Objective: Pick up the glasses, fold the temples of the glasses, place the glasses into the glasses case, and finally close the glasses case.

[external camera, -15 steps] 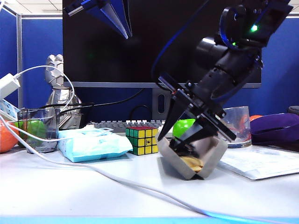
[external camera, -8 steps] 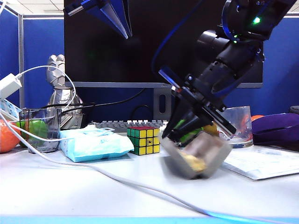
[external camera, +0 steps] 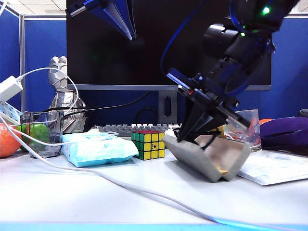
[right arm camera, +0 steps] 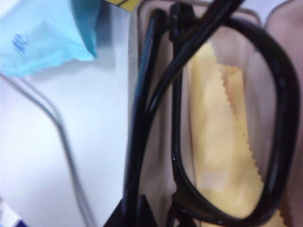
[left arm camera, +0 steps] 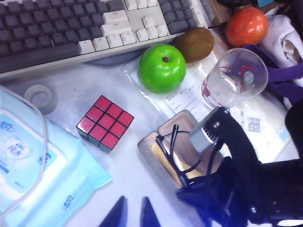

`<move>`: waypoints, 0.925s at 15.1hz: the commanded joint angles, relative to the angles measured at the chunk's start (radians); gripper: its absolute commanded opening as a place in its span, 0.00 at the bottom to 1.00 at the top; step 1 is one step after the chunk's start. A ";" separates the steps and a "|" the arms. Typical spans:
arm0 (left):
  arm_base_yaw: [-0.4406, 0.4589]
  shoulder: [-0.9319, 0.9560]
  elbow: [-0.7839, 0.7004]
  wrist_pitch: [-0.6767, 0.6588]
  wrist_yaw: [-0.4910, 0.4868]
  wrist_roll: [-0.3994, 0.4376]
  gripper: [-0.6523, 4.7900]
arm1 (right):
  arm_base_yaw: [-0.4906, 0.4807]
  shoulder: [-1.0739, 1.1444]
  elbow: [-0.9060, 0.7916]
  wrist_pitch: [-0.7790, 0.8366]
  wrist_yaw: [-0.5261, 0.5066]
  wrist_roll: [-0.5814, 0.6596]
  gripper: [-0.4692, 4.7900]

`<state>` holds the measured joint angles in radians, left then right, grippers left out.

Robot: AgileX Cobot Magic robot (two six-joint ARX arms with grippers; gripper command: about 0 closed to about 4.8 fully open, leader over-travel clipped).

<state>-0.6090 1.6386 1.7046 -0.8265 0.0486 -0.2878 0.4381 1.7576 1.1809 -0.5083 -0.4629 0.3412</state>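
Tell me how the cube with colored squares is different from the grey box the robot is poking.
The Rubik's cube is small, square and many-colored; the glasses case is longer, plain grey and rounded. The cube is solid and sits flat; the case is open and tipped, with the glasses and right gripper over it. Both are on the table.

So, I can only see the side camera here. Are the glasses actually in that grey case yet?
Observer: In the left wrist view the glasses lean over the open glasses case, below the right pincer.
Operator: Arms folded?
Observer: Yes, the right wrist view shows the temples folded against the frame.
Operator: Anything inside?
Observer: A zigzag-edged yellow cloth. The left pincer hovers apart, nearer the Rubik's cube.
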 commanded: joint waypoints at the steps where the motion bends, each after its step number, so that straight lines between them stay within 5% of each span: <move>1: 0.000 -0.006 0.002 0.012 0.000 0.004 0.22 | -0.005 -0.007 0.023 -0.035 0.033 -0.064 0.08; 3: 0.000 -0.006 0.002 0.012 0.000 0.004 0.22 | -0.006 -0.007 0.041 -0.035 0.035 -0.066 0.27; 14: 0.000 -0.006 0.002 0.009 0.019 0.003 0.22 | -0.007 -0.005 0.047 -0.059 0.113 -0.110 0.23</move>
<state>-0.6086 1.6386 1.7046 -0.8265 0.0616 -0.2878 0.4290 1.7557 1.2243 -0.5774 -0.3515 0.2356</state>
